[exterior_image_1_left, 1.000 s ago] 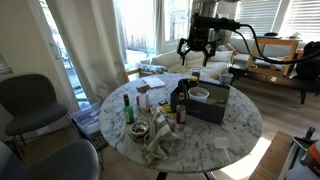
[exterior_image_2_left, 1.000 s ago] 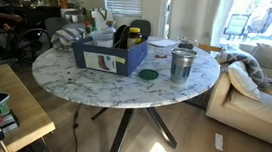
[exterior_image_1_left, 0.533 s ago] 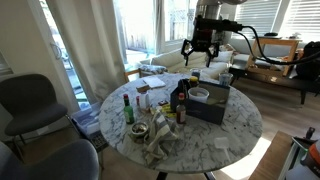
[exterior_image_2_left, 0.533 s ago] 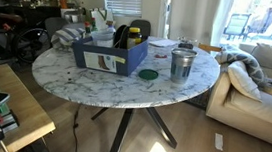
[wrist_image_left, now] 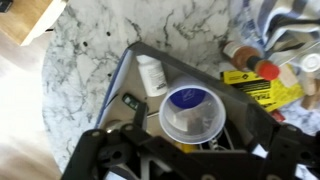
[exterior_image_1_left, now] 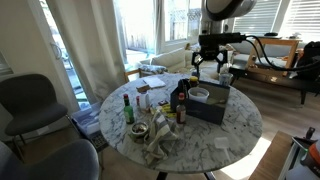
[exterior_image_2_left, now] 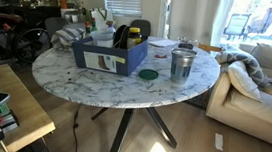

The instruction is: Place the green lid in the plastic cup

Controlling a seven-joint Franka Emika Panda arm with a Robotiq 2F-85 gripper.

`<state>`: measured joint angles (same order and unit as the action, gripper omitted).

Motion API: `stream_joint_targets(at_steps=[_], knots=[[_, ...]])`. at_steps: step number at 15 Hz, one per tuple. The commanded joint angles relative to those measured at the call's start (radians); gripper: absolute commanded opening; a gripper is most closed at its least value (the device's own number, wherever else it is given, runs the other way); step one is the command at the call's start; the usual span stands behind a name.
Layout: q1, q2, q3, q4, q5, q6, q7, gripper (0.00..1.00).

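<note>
The green lid (exterior_image_2_left: 148,74) lies flat on the marble table beside a blue box (exterior_image_2_left: 108,58), next to a metal tumbler (exterior_image_2_left: 182,64). A clear plastic cup (wrist_image_left: 192,112) with a blue bottom stands upright inside the box (wrist_image_left: 120,75); it also shows in an exterior view (exterior_image_1_left: 199,95). My gripper (exterior_image_1_left: 208,64) hangs open and empty above the box. In the wrist view the gripper (wrist_image_left: 196,125) has its fingers spread either side of the cup, well above it. The lid is out of the wrist view.
A white pill bottle (wrist_image_left: 152,74) lies in the box and a yellow packet (wrist_image_left: 250,85) on the table beside it. Bottles (exterior_image_1_left: 128,108) and a crumpled cloth (exterior_image_1_left: 160,140) crowd one side of the table. Chairs (exterior_image_1_left: 30,100) and a sofa (exterior_image_2_left: 261,78) stand around it.
My gripper has moved sideways and down from over the table's far edge to a spot above the box. The lid and cups have not moved.
</note>
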<state>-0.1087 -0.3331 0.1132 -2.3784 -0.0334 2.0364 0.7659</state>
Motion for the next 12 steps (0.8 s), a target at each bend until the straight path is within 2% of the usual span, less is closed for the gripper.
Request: stream_joint_targets(at_steps=[1, 4, 5, 9, 10, 12], knots=[[-0.080, -0.006, -0.035, -0.139, -0.161, 0.120, 0.128, 1.00], [-0.137, -0.005, -0.066, -0.161, -0.246, 0.131, 0.259, 1.00], [-0.097, 0.013, -0.074, -0.137, -0.205, 0.116, 0.183, 1.00], [-0.120, 0.010, -0.086, -0.141, -0.230, 0.116, 0.232, 1.00], [-0.131, 0.024, -0.085, -0.140, -0.247, 0.132, 0.261, 1.00], [-0.170, 0.023, -0.133, -0.186, -0.230, 0.242, 0.310, 1.00]])
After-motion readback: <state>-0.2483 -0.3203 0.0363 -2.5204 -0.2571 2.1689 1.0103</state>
